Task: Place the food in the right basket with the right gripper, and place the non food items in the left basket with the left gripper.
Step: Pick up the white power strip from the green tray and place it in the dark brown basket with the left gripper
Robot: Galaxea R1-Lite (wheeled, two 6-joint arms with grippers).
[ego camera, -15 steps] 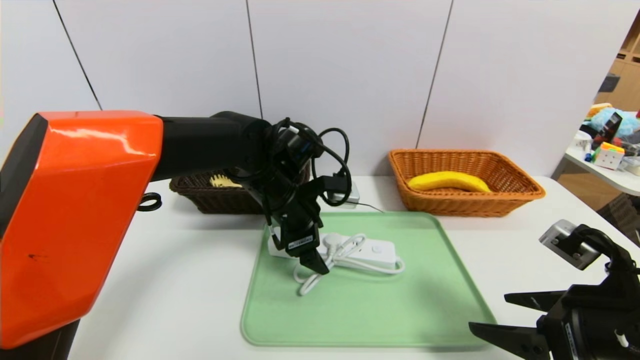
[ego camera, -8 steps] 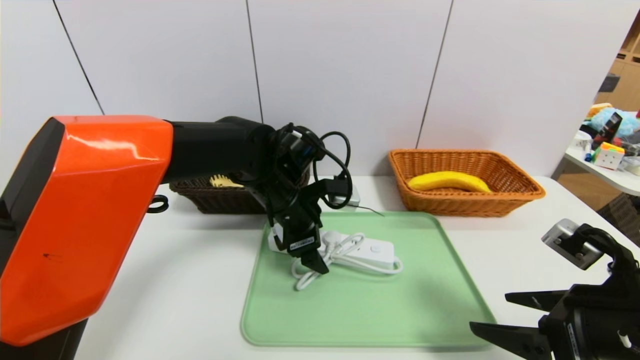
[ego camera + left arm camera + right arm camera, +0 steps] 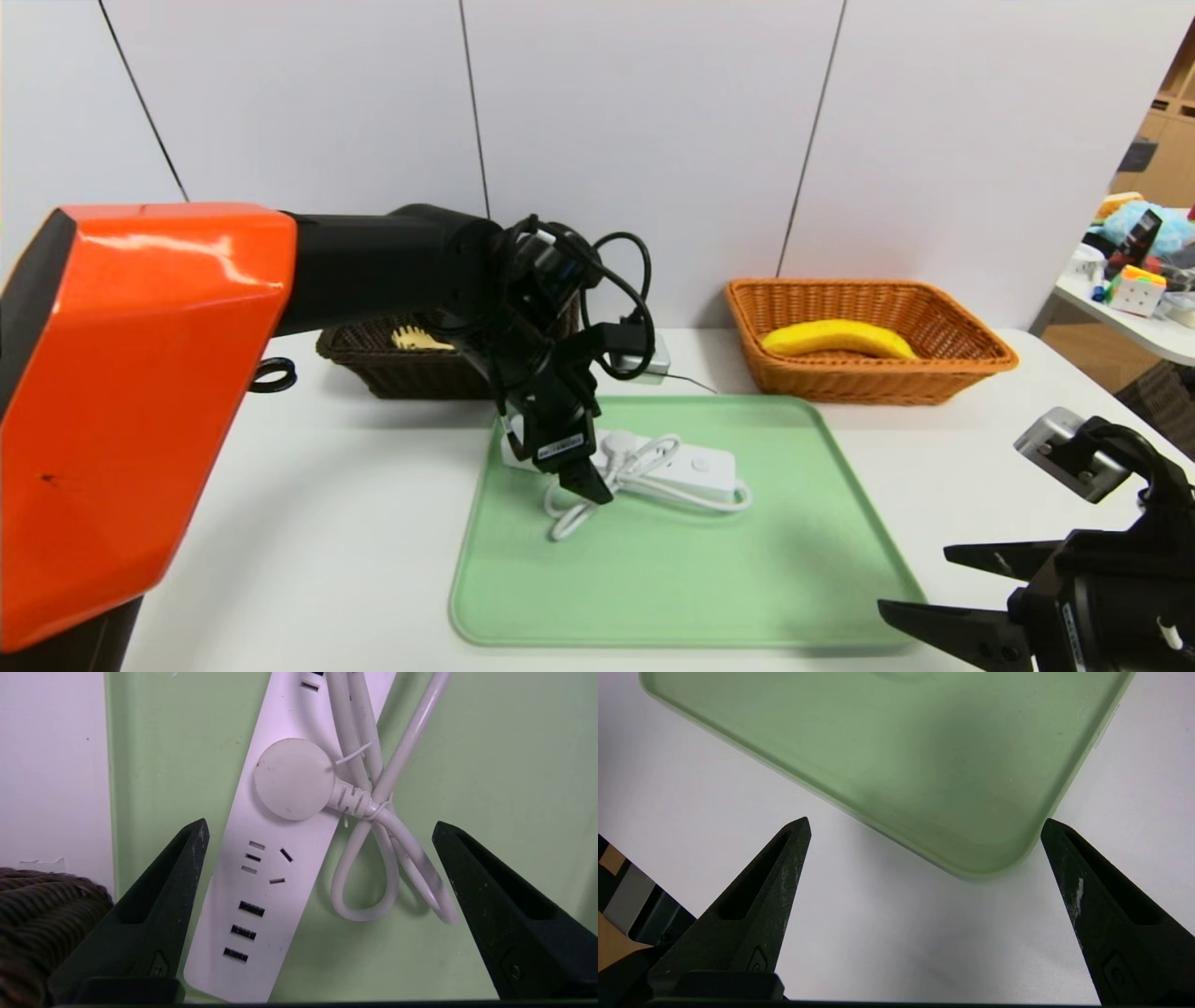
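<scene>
One item, the power strip, is left on the tray at 12 o'clock from its centre, straddled from above by the wide-open left gripper, so lowering and closing are judged next, the right gripper parked wide.

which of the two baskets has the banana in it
The orange-tan basket on the right holds the banana. The dark brown basket on the left shows only a yellow spoon head.
</scene>
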